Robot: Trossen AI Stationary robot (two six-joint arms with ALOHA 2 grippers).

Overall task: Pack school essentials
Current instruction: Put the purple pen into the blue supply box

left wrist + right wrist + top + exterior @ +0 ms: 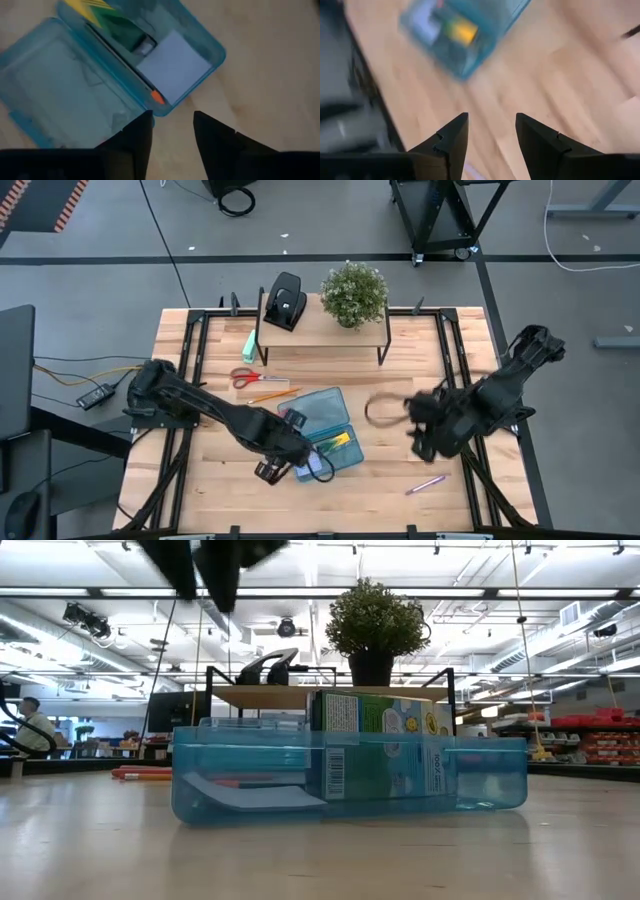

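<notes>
Left pincer point(172, 132) hangs just over the near corner of the open blue pencil case point(322, 432), fingers parted a bit with nothing between them. Right below it we see the pale blue note pad point(172, 65) lying in the case, a small orange piece point(157, 96) at its edge, and the yellow-green crayon box point(334, 443) past that. Out beyond the case lie the red-handled scissors point(256, 377) and orange pencil point(270, 395) on the worktop point(400, 490). Right pincer point(491, 132) is well apart on the other side, also parted and empty, with the pink-purple pen point(426, 484) lying near it.
</notes>
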